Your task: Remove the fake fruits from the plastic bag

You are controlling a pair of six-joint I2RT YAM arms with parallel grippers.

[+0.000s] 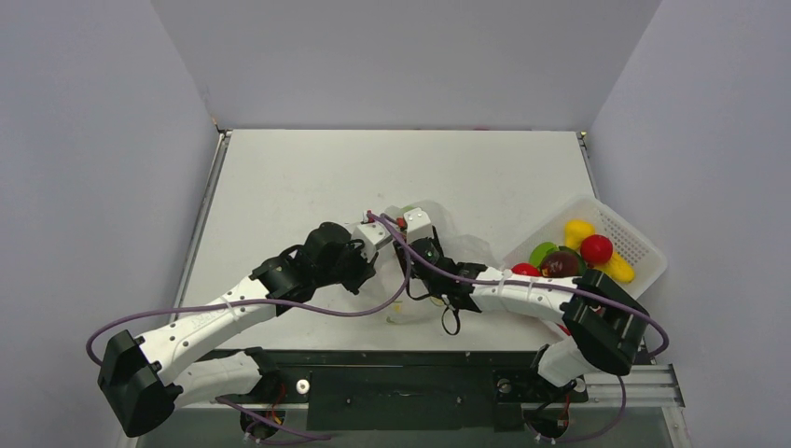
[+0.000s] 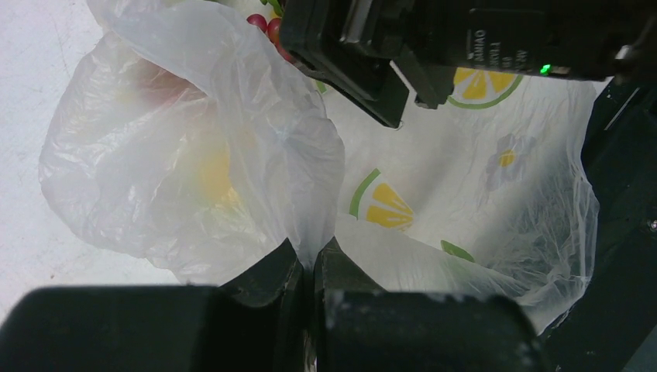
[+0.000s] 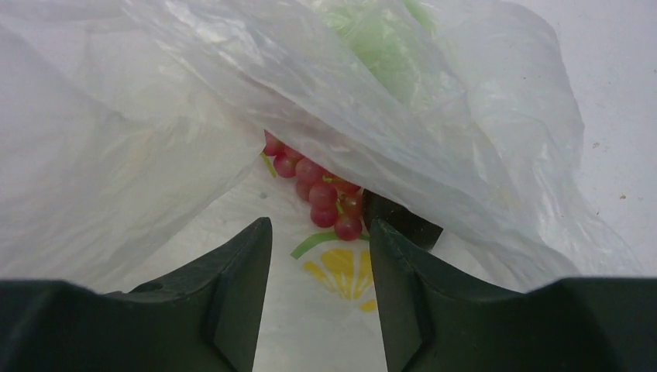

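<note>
The plastic bag (image 2: 256,147), clear film printed with citrus slices, lies at mid-table under both grippers. My left gripper (image 2: 311,262) is shut on a fold of the bag's film; in the top view it (image 1: 371,239) sits left of the right one. My right gripper (image 3: 319,240) is open and empty inside the bag's mouth (image 3: 194,116), fingers resting over the printed film. A bunch of small red grapes (image 3: 318,190) lies just beyond its fingertips, also seen in the left wrist view (image 2: 267,27). A green fruit (image 3: 380,39) shows blurred through the film.
A white perforated basket (image 1: 645,245) stands at the right, holding a yellow fruit (image 1: 578,231), a red one (image 1: 596,248), a green one (image 1: 543,252), a dark maroon one (image 1: 562,263) and others. The right arm's wrist (image 2: 465,35) hangs close over the bag.
</note>
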